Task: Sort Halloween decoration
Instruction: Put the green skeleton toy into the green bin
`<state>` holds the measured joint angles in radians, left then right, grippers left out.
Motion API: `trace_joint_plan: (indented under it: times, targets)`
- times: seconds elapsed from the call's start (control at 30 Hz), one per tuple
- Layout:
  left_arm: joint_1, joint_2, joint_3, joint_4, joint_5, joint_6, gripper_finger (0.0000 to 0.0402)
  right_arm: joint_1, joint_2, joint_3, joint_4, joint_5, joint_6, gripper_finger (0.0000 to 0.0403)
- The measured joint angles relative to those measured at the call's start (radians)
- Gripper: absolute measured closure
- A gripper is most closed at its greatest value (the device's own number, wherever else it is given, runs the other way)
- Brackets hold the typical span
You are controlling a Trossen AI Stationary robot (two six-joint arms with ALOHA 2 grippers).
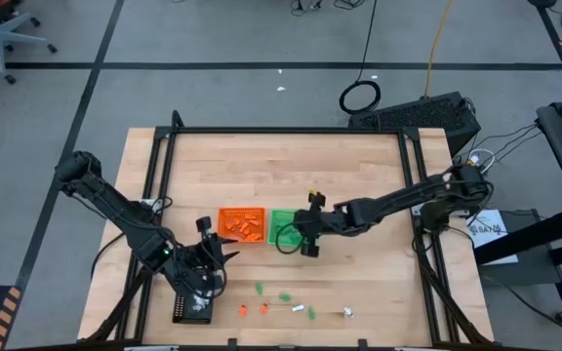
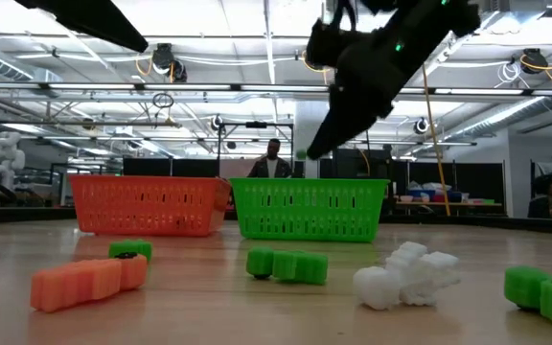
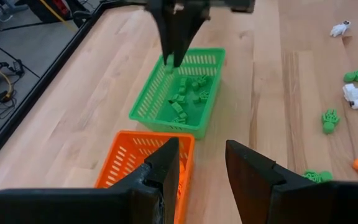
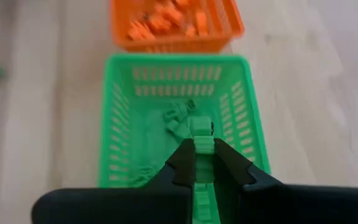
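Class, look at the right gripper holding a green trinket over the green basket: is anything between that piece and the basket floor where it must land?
Nothing visible blocks it. The right gripper is shut on the green trinket above the open-topped green basket; beneath lie only green pieces already sorted.

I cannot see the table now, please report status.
Right gripper shut on small green trinket, above green square plastic basket. Left gripper open, empty, near orange basket. Loose trinkets remain on table. Nothing blocking.
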<state>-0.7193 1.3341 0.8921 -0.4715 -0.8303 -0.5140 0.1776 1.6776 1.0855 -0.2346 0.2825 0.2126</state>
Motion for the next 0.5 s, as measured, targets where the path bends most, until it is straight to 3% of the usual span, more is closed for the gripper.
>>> trace_joint_plan:
  times: [0.2,0.5]
  targets:
    - [0.000,0.061,0.000,0.063,-0.001,0.036,0.0274,-0.014,0.059,0.000,0.015,0.001,0.045,0.0372]
    - [0.000,0.148,0.000,0.314,0.044,0.113,0.0274,-0.014,0.075,0.000,0.042,0.002,0.050,0.0311]
